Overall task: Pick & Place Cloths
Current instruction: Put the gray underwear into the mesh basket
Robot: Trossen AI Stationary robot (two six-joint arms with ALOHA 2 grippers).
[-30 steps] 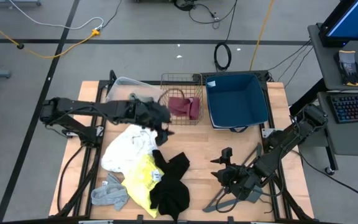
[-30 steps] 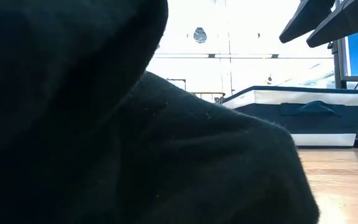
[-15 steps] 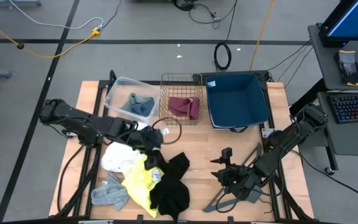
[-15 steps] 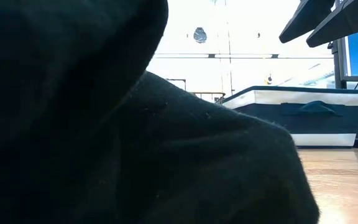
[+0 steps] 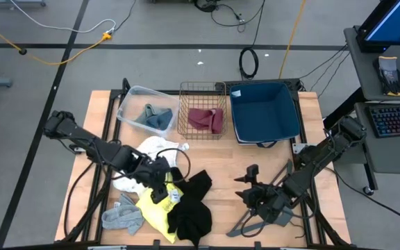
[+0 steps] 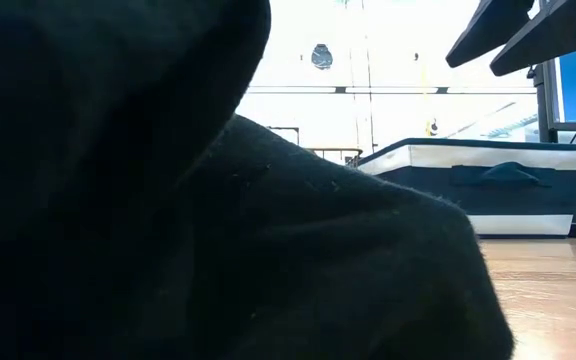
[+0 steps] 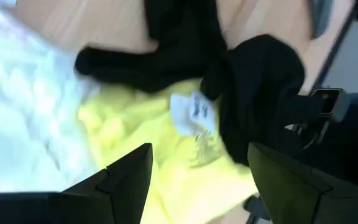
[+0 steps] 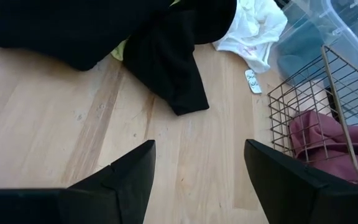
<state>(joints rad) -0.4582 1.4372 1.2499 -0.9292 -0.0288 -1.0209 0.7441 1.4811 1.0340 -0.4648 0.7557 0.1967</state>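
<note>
In the high view my left gripper (image 5: 164, 186) is open above the yellow cloth (image 5: 155, 207), between the white cloth (image 5: 151, 147) and the black cloth (image 5: 193, 207). In the left wrist view my left gripper (image 7: 197, 183) has its fingers wide apart over the yellow cloth (image 7: 148, 134) and its white label (image 7: 191, 112). The grey cloth (image 5: 120, 217) lies at the near edge. A teal cloth (image 5: 155, 115) lies in the clear bin, and a maroon cloth (image 5: 203, 119) in the wire basket. My right gripper (image 5: 247, 189) waits open over bare table.
Along the far edge stand the clear plastic bin (image 5: 127, 97), the wire basket (image 5: 184, 90) and the blue bin (image 5: 266, 111). A grey hanger (image 5: 252, 223) lies by my right gripper. Black cloth (image 6: 168, 200) fills most of the low view. Bare wood (image 5: 235, 163) lies mid-table.
My left gripper has swung from the far side, beside the clear bin and the wire basket, toward the near edge and now hangs over the yellow cloth. With the arm gone from above it, the teal cloth shows lying in the clear bin.
</note>
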